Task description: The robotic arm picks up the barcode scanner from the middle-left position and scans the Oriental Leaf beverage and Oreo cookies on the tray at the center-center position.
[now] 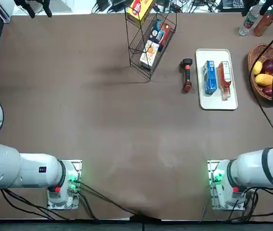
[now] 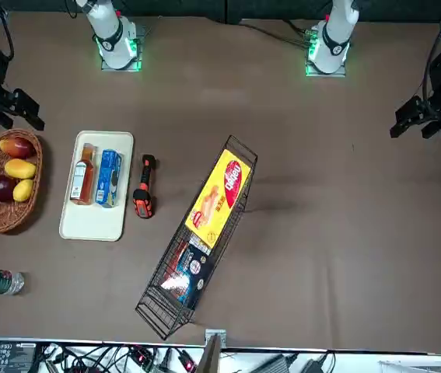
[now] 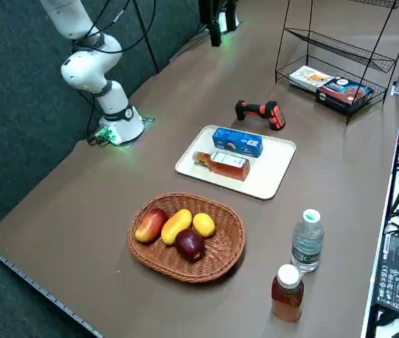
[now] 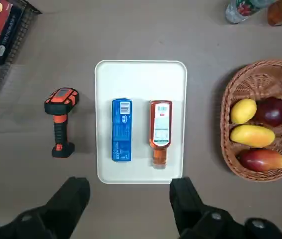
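Hanging high above the table with nothing between its fingers, the right claw [image 4: 128, 199] is spread wide, looking straight down on the tray [image 4: 141, 69] and well clear of everything. The scanner [image 4: 61, 121] lies on its side on the bare tabletop just left of the tray, apart from it, its orange-and-black head toward the far edge and its dark handle pointing back toward the robot. It looks like a stiff, fairly light plastic tool, and the handle's straight middle seems the best place to grip, across its narrow width. On the tray the blue cookie pack [image 4: 122, 130] and the bottle of reddish-brown tea [image 4: 160, 130] lie side by side, close but not touching; the bottle, being round, could roll if nudged. Open table surrounds the scanner on the near and left sides, giving room to descend. The wire rack [image 1: 150, 41] stands farther left, and the fruit basket [image 4: 230, 149] sits right of the tray.
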